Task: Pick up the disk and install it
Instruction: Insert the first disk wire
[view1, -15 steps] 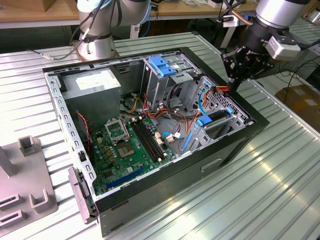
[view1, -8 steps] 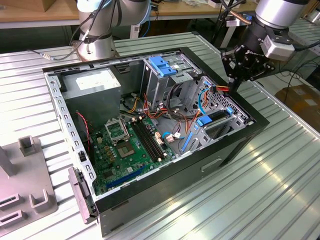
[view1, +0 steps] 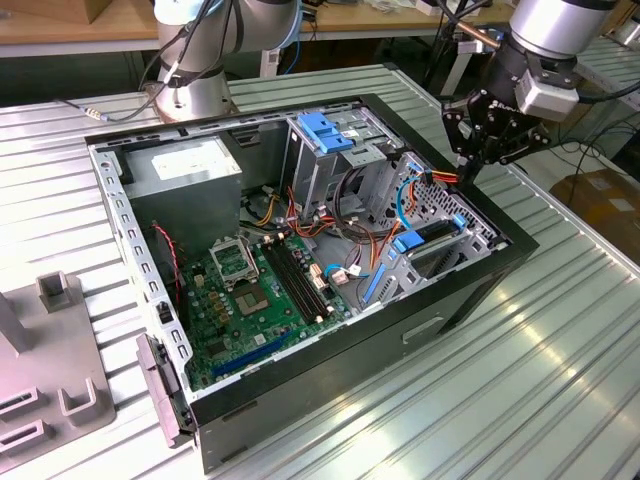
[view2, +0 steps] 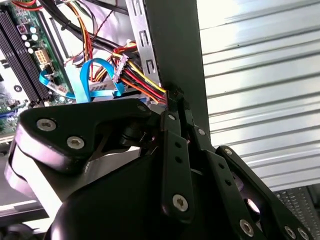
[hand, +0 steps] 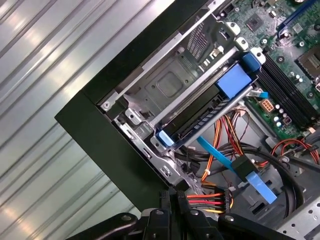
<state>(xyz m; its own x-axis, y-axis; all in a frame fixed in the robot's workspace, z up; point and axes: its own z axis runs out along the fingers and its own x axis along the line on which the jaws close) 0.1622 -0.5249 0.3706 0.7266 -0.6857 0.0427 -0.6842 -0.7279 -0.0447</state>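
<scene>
The disk (hand: 197, 117) lies edge-on in the metal drive bay at the corner of the open computer case, its blue rail tabs showing at both ends. In the exterior view the disk (view1: 432, 236) sits low by the case's right wall. My gripper (view1: 466, 172) hangs just above that wall, behind the bay, with its black fingers closed together. In both wrist views the gripper (view2: 172, 96) (hand: 173, 194) has its tips against a bundle of red, yellow and black wires (view2: 142, 82). The fingers pinch those wires.
The black case (view1: 470, 290) lies open on a ribbed metal table (view1: 560, 380). Inside are the green motherboard (view1: 255, 290), a grey power supply (view1: 190, 165), a blue-handled drive cage (view1: 325, 135) and a blue flat cable (hand: 220, 157). A grey fixture (view1: 50, 370) stands at the exterior view's left.
</scene>
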